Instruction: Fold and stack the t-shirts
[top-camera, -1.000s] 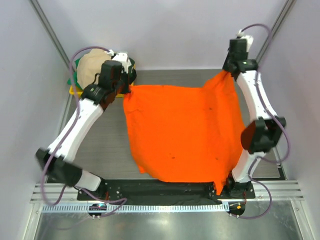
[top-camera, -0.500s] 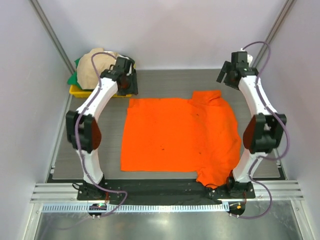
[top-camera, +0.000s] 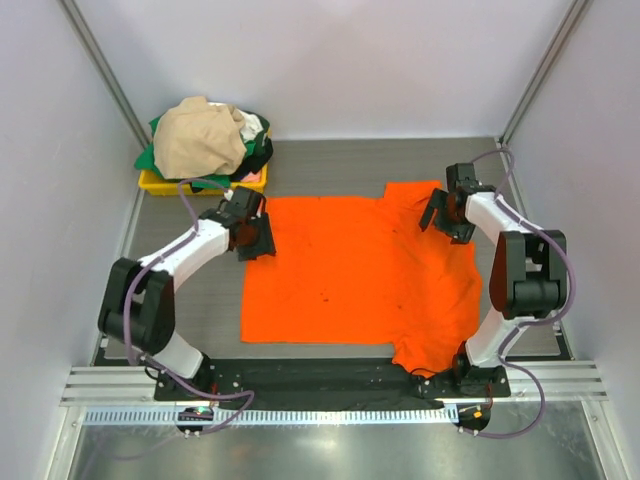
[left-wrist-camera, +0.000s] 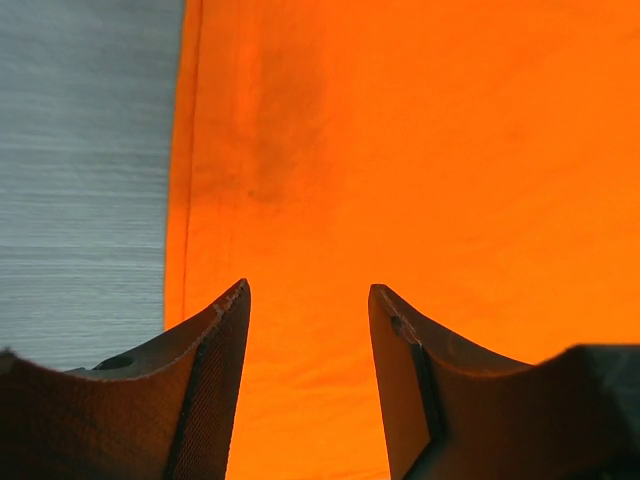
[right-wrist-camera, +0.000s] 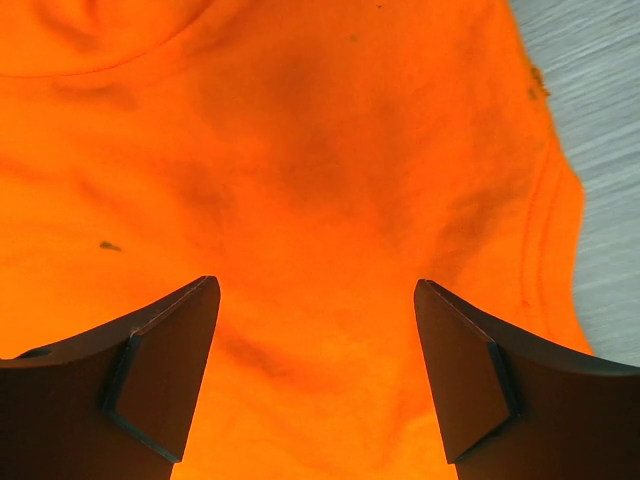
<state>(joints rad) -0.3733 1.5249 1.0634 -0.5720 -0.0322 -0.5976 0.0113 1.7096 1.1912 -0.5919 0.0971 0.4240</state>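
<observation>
The orange t-shirt (top-camera: 360, 270) lies spread mostly flat on the table (top-camera: 200, 300), and both of my grippers are over its far end. Its far right part is rumpled, and its near right corner bunches toward my right arm's base.

My left gripper (top-camera: 255, 235) is at the shirt's far left corner, right on its left edge. My right gripper (top-camera: 440, 215) is over the rumpled far right part, just inside the shirt's right edge.

The top camera cannot settle how my jaws stand; the wrist cameras can. On the left wrist, the left gripper (left-wrist-camera: 308, 290) has its fingers (left-wrist-camera: 200, 380) apart with nothing between them. The orange t-shirt (left-wrist-camera: 400, 150) fills the view beyond, and its straight hemmed edge runs just left of my left finger, with bare grey table (left-wrist-camera: 80, 150) past it. On the right wrist, the right gripper (right-wrist-camera: 315, 285) is spread wide and holds nothing. The orange t-shirt (right-wrist-camera: 300, 150) below shows soft creases and a curved seam on the right. I cannot tell from either wrist view whether my fingertips touch the cloth.

Only the top view shows what lies beyond the shirt's far left corner: a yellow bin (top-camera: 160, 183) heaped with a beige t-shirt (top-camera: 198, 135) over dark green cloth (top-camera: 150, 155), close beside my left gripper.
</observation>
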